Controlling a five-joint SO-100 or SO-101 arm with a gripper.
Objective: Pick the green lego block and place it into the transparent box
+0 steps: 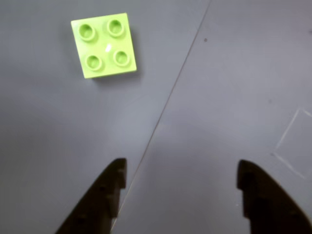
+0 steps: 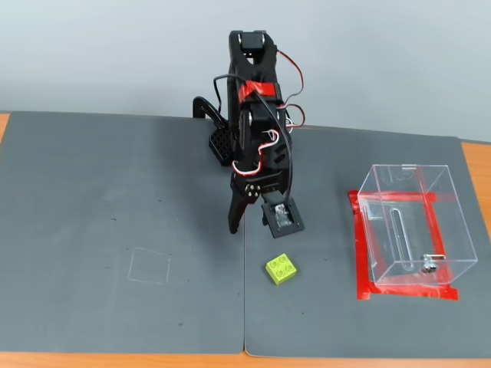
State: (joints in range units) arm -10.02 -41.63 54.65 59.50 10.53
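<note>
Gripper, jaws apart, hovers (seemingly short) near green lego block.

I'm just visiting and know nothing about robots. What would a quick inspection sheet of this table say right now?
Surface: dark grey mat in two sheets with a seam, faint square outline on it, over an orange tabletop.
Job's things: green lego block studs up on the mat, untouched; transparent box to its right in the fixed view, inside a red tape frame, no brick in it.
Clutter: nothing seen.
Grippers: gripper open, empty, above the mat near the block.
Cables: red, white and black wires along the arm.
Surroundings: plain pale wall.
</note>
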